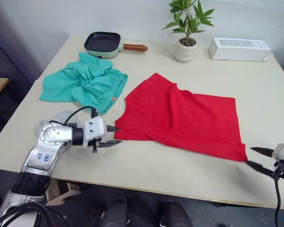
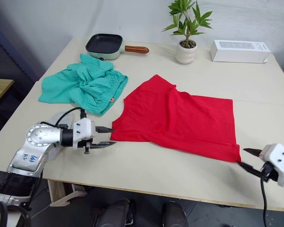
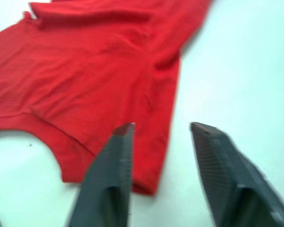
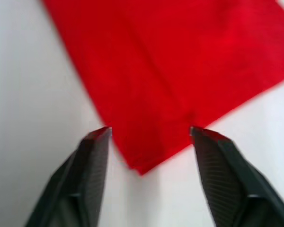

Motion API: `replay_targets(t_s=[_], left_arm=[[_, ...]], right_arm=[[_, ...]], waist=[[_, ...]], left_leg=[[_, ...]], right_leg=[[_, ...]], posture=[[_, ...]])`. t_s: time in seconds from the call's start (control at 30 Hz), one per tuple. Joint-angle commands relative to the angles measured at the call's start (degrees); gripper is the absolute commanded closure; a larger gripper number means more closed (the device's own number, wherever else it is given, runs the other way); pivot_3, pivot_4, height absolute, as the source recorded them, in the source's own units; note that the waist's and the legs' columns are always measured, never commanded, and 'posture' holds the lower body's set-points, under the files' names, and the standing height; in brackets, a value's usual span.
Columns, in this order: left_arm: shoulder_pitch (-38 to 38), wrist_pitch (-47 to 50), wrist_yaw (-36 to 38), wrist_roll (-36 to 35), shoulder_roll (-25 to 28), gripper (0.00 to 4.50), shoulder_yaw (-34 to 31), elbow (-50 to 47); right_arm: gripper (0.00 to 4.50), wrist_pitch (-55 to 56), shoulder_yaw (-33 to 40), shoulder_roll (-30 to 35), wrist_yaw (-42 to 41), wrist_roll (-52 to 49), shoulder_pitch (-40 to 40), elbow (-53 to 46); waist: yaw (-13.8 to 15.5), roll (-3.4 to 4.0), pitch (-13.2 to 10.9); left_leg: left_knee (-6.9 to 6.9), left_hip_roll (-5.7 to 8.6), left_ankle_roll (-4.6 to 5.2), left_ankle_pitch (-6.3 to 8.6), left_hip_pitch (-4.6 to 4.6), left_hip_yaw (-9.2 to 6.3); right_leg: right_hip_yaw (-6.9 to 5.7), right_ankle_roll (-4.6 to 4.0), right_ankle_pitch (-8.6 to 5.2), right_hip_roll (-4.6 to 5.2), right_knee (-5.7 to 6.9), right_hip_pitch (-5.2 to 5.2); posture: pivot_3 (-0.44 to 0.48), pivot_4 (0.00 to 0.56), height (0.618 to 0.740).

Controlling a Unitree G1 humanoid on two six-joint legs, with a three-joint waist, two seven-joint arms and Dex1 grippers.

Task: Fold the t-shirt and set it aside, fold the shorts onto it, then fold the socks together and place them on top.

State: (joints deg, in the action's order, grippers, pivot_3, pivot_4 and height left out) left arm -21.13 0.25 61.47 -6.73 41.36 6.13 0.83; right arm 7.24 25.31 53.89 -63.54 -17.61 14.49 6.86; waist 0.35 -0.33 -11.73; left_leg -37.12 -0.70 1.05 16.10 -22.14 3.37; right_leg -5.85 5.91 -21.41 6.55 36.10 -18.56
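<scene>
Red t-shirt (image 1: 180,116) flat between spread-fingered left gripper (image 1: 112,135) and right gripper (image 1: 256,157), corners just ahead.

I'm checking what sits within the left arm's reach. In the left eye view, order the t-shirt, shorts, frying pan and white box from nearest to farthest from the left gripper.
From the left gripper:
1. t-shirt, right beside its fingertips.
2. shorts, farther back on the table.
3. frying pan, at the far edge.
4. white box, far right corner.

Blue handwritten marks on the left arm's silver casing (image 1: 43,157), behind the left gripper (image 1: 114,135), too small to read, faint print on the white box (image 1: 238,48), also illegible
</scene>
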Motion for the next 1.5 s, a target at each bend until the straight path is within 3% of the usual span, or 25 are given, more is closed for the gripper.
replay_targets(t_s=[0.03, 0.2, 0.33, 0.47, 0.63, 0.7, 0.73, 0.87, 1.03, 1.23, 1.5], left_arm=[[-1.89, -5.09, -2.52, 4.62, -1.22, 1.36, 2.36, 3.48], [-4.41, -6.32, -3.59, 9.06, -1.81, 1.36, 5.25, 9.95], [-6.54, -4.25, -3.44, 9.80, -2.76, 1.36, 6.61, 13.57], [-9.40, -4.48, -3.84, 12.15, -2.71, 2.22, 8.77, 18.09], [-10.76, -4.52, -2.92, 12.80, -2.26, 3.80, 10.41, 19.56], [-10.62, -4.94, -2.90, 12.88, -2.29, 4.40, 10.57, 19.45], [-10.54, -4.84, -2.80, 12.82, -2.29, 4.46, 10.62, 19.30], [-9.11, -5.06, -1.25, 11.89, -0.93, 4.46, 10.26, 16.25], [-4.01, -2.85, 2.79, 9.30, 5.35, 4.46, 7.69, 4.53], [5.71, 4.68, 3.17, 6.51, 10.91, 4.46, 3.89, -9.94], [17.27, 17.35, 0.83, 3.94, 14.60, 4.46, -1.13, -25.39]], right_arm=[[0.48, 3.63, -3.11, 1.55, -0.23, 3.98, -3.65, 3.80], [0.48, 5.85, -8.74, 2.32, 0.10, 8.75, -10.75, 10.64], [1.43, 4.38, -11.40, 2.85, -0.93, 9.37, -13.72, 13.24], [2.82, 0.01, -13.10, 3.93, -2.98, 8.72, -15.48, 14.26], [4.50, 0.14, -13.52, 4.99, -4.65, 8.09, -16.73, 15.64], [4.50, 0.36, -13.31, 5.33, -5.23, 7.70, -16.83, 15.55], [4.50, 0.15, -13.08, 5.45, -5.54, 7.39, -16.71, 15.29], [4.50, -0.70, -11.44, 5.96, -6.24, 5.84, -14.15, 12.45], [4.50, -1.58, -8.03, 6.99, -6.58, 4.45, -8.19, 7.48], [4.50, -2.70, -4.85, 7.28, -6.02, 4.08, -0.28, 0.35], [4.50, -9.72, -0.14, 5.79, -5.25, 2.29, 10.63, -14.73]], waist=[[-0.01, 0.00, 0.00], [-0.19, 0.00, 0.00], [-0.25, -0.06, 0.06], [-0.26, -0.09, 0.15], [-0.26, -0.01, 0.30], [-0.26, 0.02, 0.31], [-0.26, 0.04, 0.32], [-0.20, 0.08, 0.34], [-0.63, 0.15, 0.33], [-0.40, 0.20, 0.27], [-0.15, 0.28, 0.24]], left_leg=[[0.00, 0.00, 0.02, -0.01, -0.03, 0.02], [-0.04, 0.00, 0.06, -0.05, -0.03, 0.05], [-0.04, -0.01, 0.05, -0.13, 0.08, 0.04], [-0.04, -0.02, 0.19, -0.24, 0.13, 0.05], [-0.01, -0.04, 0.31, -0.23, 0.13, 0.04], [-0.01, -0.04, 0.27, -0.25, 0.13, 0.05], [-0.01, -0.04, 0.23, -0.26, 0.13, 0.05], [0.02, -0.04, 0.17, -0.26, 0.10, 0.05], [0.13, -0.08, 0.08, -0.19, 0.03, 0.11], [0.20, -0.12, 0.14, -0.10, -0.05, 0.20], [0.26, -0.16, 0.23, 0.05, -0.06, 0.11]], right_leg=[[0.00, 0.01, 0.06, 0.00, -0.07, 0.00], [0.01, 0.03, 0.18, 0.00, -0.11, 0.01], [0.00, 0.03, 0.25, 0.00, -0.10, 0.12], [0.02, 0.01, 0.46, 0.03, -0.16, 0.17], [0.01, -0.03, 0.52, 0.07, -0.17, 0.16], [0.01, -0.03, 0.53, 0.08, -0.17, 0.15], [0.01, -0.03, 0.53, 0.08, -0.18, 0.15], [-0.03, -0.03, 0.52, 0.08, -0.19, 0.11], [-0.04, -0.05, 0.51, 0.02, -0.28, 0.03], [-0.01, -0.06, 0.49, 0.00, -0.48, -0.02], [0.06, -0.10, 0.47, 0.03, -0.56, -0.02]], posture=[[0.000, 0.150, 0.740], [0.000, 0.150, 0.740], [0.000, 0.150, 0.740], [0.000, 0.150, 0.740], [0.000, 0.150, 0.740], [0.000, 0.150, 0.740], [0.000, 0.150, 0.740], [0.000, 0.150, 0.740], [0.000, 0.150, 0.740], [0.000, 0.150, 0.740], [0.000, 0.150, 0.740]])
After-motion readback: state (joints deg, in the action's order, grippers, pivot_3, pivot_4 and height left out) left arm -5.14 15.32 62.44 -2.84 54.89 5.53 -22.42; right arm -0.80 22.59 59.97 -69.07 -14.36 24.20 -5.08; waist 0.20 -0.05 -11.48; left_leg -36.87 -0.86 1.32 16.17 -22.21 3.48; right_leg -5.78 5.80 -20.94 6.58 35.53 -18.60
